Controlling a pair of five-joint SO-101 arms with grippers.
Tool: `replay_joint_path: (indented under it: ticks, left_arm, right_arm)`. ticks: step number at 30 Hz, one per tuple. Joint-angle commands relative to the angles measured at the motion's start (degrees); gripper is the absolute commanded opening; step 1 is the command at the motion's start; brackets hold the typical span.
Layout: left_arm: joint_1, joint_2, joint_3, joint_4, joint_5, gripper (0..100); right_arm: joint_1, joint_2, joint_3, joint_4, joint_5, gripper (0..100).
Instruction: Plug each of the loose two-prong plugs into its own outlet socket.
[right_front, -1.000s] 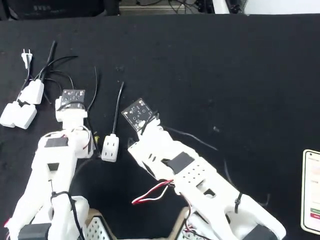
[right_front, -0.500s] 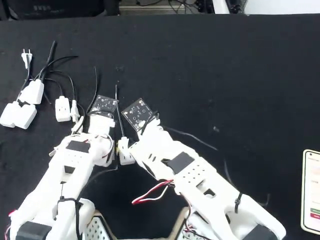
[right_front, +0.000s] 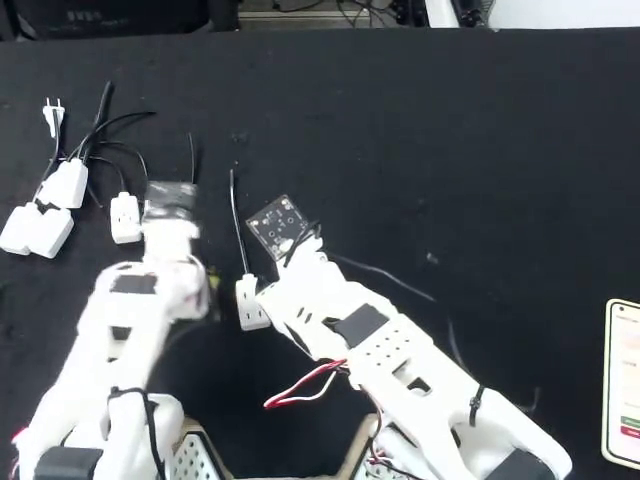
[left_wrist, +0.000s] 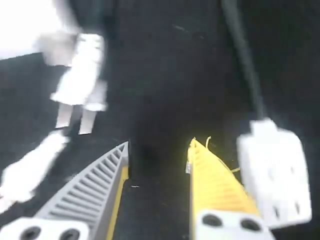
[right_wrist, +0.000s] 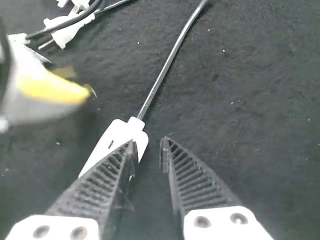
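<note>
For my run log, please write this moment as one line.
left gripper: open, empty | right gripper: open, beside outlet socket | two-prong plug: unplugged

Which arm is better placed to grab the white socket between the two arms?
Right. The right pincer is open with that socket beside one fingertip; the left pincer is farther off, near a loose plug.

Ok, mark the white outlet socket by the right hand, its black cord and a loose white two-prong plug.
white outlet socket (right_wrist: 117, 141): right wrist view, flat top face.
black cord (right_wrist: 170, 60): right wrist view, mid-length.
white two-prong plug (left_wrist: 80, 80): left wrist view, body above prongs.
</note>
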Motion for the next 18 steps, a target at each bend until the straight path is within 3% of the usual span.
replay_joint_path:
  ticks: [1,5,8,11,18]
  left_arm:
    - [-7.9,-1.2,-5.0,1.6,4.0,20]
    - [-13.9,-1.2,-5.5,1.3,6.3,20]
    - [-15.6,-1.2,-5.1,-0.6,7.0,20]
    - [-15.4,-1.1,-5.0,-1.2,7.0,19]
    - [-15.6,-1.1,-5.3,-1.4,7.0,19]
  right_arm:
    - [-1.1,-2.3,-1.2,0.3,-2.3,8.1]
    - [-6.6,-2.0,-2.2,0.2,-3.8,8.3]
    - [-10.3,-1.7,-2.1,-0.1,-4.2,14.3]
    - [-10.7,-1.2,-2.1,-0.1,-6.0,20.7]
    - [-10.8,11.4,-9.3,0.4,-11.1,20.8]
